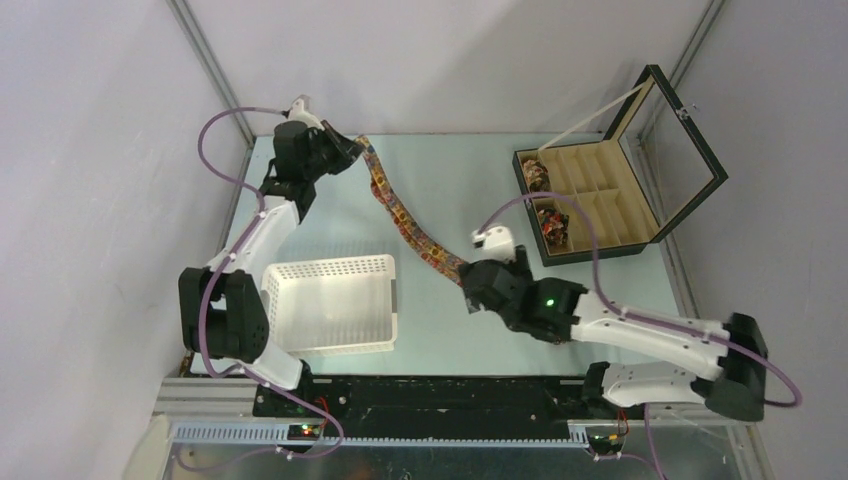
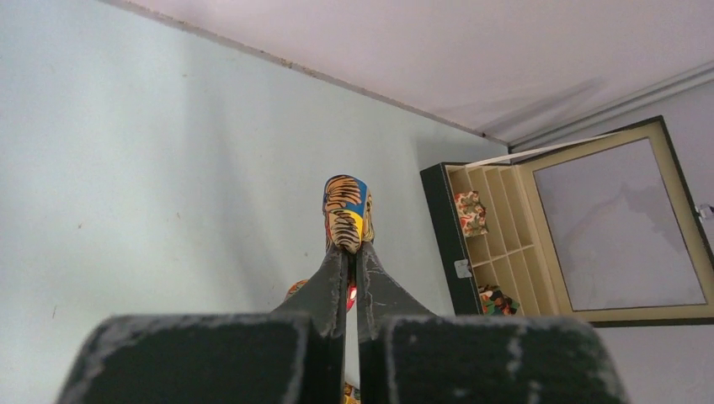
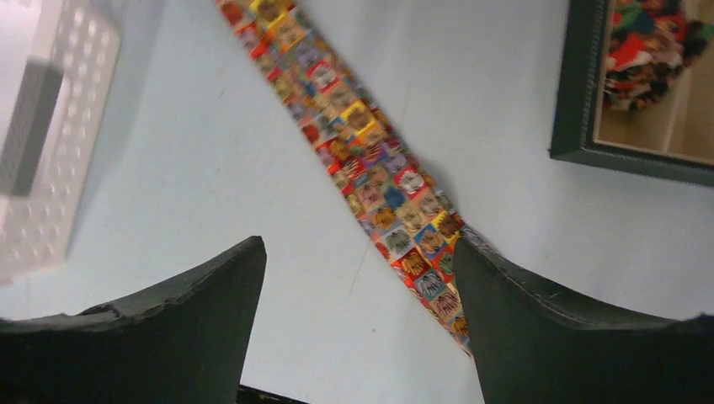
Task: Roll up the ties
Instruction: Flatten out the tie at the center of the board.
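The left pincer (image 2: pixel 352 251) is clamped on one end of a long tie (image 1: pixel 405 222) that stretches across the surface (image 1: pixel 330 210). The right pincer (image 3: pixel 355 252) is wide apart over its other end. Two rolled ties (image 1: pixel 534 174) sit in the black box (image 1: pixel 590 252), lid up.

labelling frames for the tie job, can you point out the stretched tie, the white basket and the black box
stretched tie (image 1: pixel 408 228): top view, middle of the strip
white basket (image 1: pixel 330 264): top view, far rim
black box (image 1: pixel 600 251): top view, near wall
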Available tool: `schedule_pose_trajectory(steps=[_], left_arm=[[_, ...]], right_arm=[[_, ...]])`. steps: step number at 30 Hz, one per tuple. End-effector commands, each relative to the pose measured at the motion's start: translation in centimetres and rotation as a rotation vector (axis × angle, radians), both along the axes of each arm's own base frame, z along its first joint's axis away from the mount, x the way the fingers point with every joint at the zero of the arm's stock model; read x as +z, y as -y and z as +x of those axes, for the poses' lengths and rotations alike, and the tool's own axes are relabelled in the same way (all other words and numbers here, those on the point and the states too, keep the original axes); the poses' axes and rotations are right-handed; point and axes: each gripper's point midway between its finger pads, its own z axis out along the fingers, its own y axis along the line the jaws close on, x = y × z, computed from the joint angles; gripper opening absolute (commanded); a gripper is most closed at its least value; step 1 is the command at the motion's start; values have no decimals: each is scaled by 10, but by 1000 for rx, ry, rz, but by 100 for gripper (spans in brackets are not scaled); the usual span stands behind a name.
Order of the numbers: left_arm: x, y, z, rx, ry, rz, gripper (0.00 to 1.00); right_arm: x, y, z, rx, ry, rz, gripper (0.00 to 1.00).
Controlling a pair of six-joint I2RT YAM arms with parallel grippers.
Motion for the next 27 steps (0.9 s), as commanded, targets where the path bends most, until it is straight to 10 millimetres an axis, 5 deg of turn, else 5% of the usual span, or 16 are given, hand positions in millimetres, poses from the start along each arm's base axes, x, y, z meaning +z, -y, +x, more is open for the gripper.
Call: schedule_pose_trajectory(steps=[1,6,12,21,27], left_arm=[[29,6,5,-71,98,12,0],[22,11,1,-92,95,-5,0],[25,25,-4,-130,101,-16,0],[11,53,-11,-191,67,1,0],[16,54,-12,-199,80,-8,0]], right_arm=[[7,40,16,-239,-35,186,79],[-33,94,11,-480,-183,279,75],[-64,150,-2,-797,-254,340,84],[-130,164,-16,-946,-486,376,88],[-148,175,-22,-1018,-489,339,84]])
